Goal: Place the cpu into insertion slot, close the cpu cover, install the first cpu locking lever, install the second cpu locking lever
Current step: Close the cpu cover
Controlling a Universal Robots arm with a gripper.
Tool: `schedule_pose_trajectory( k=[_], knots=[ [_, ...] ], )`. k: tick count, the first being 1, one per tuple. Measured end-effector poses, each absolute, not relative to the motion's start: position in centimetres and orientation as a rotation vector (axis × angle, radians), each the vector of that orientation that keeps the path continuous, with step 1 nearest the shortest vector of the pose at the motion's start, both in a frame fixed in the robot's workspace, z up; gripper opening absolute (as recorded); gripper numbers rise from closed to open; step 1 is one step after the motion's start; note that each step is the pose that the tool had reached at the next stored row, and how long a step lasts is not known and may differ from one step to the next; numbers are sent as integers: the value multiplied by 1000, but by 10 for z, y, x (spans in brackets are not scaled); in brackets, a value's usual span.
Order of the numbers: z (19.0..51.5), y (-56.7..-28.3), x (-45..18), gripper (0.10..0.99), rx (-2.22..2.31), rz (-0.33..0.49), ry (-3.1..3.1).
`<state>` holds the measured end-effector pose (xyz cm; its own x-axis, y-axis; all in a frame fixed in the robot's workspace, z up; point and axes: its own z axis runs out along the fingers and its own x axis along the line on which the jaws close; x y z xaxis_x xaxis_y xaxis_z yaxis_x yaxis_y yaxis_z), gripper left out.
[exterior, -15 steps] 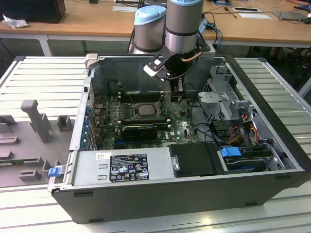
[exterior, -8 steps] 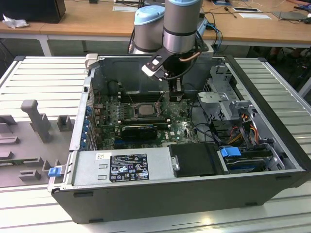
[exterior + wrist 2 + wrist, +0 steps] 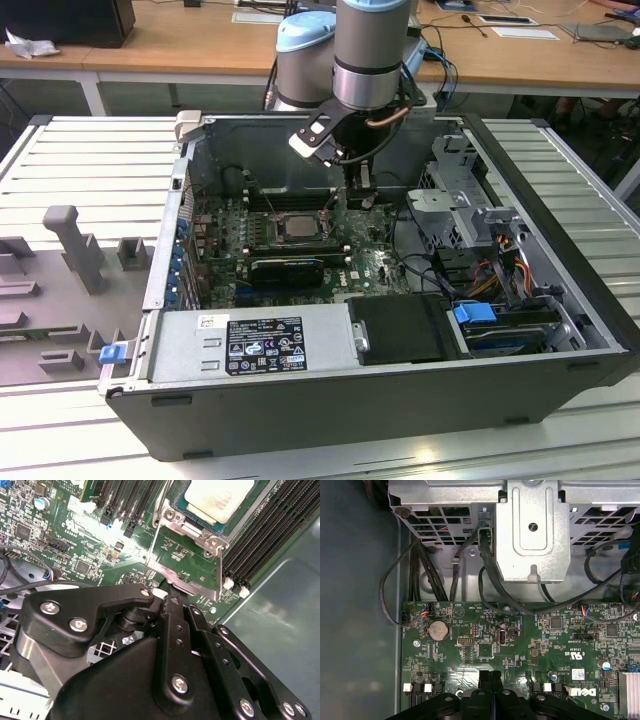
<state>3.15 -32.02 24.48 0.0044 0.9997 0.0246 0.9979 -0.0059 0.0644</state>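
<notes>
Fingers (image 3: 175, 625) are being squeezed fully together right at the raised cpu cover (image 3: 186, 578) edge, cpu (image 3: 217, 497) being cradled in the insertion slot (image 3: 239, 521).

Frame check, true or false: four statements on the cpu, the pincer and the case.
1. The cpu lies in the insertion slot. True.
2. The pincer grips the cpu. False: it is shut beside the slot, off the cpu.
3. The case lies on its side, open upward. True.
4. The pincer hangs outside the case. False: it is inside, over the motherboard.
</notes>
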Motion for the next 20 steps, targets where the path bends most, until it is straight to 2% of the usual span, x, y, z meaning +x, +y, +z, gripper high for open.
schedule_pose_trajectory(
  k=[20],
  knots=[
    [245,-320,25,106,2206,98,2195]
  ],
)
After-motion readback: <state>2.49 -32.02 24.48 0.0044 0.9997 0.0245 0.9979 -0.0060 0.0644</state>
